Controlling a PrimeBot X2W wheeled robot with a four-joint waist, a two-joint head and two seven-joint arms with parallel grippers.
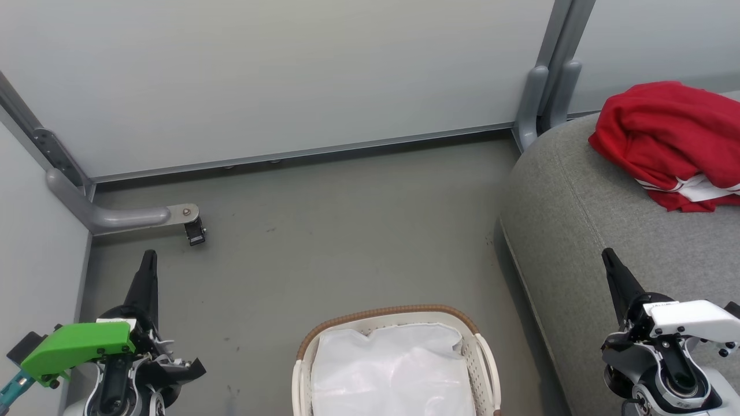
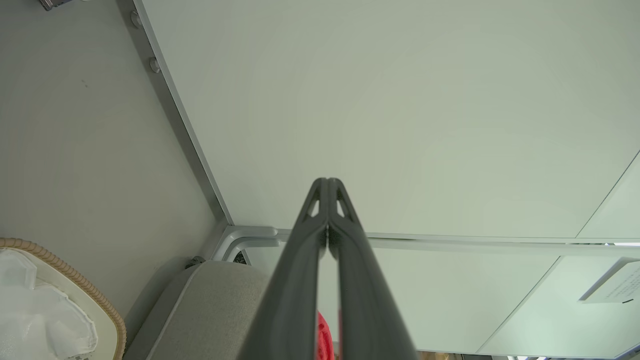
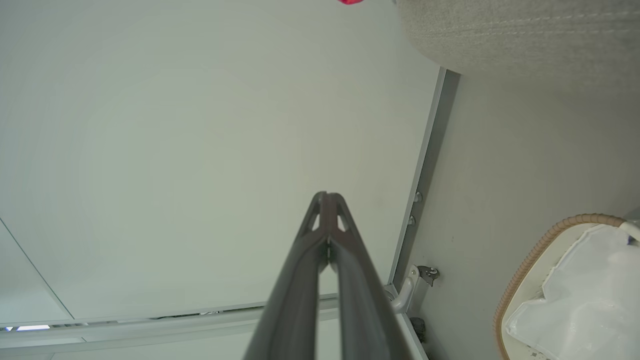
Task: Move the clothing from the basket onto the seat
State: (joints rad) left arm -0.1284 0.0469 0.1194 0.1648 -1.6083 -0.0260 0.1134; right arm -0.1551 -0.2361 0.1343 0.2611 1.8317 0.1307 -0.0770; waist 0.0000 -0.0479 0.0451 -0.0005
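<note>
Flanking basket [image 1: 399, 309]: left jaws, right jaws closed, empty.

Open floor [image 1: 324, 248] spreads between basket [image 1: 358, 319], seat [image 1: 578, 242] and wall [image 1: 289, 75].

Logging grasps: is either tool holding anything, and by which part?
Nothing. The left tool and right tool are both shut on empty air; the red clothing lies on the sofa.
</note>
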